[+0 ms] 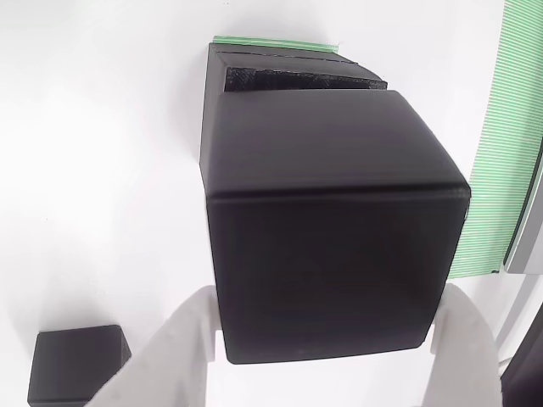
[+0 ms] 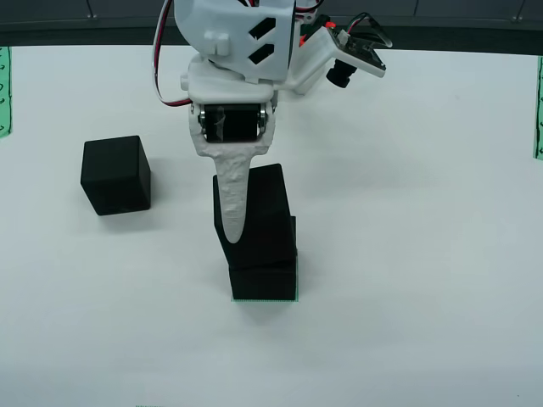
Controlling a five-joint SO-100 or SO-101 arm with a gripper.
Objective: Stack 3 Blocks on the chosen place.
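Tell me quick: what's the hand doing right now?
Hand: closed on a block, holding it tilted on top of the bottom block.

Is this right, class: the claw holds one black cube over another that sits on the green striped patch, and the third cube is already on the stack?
Not quite. The third cube is not on the stack: in the view from the front it sits apart on the white table, left of the stack. The rest holds: the claw grips the held cube over the bottom cube on the green striped patch.
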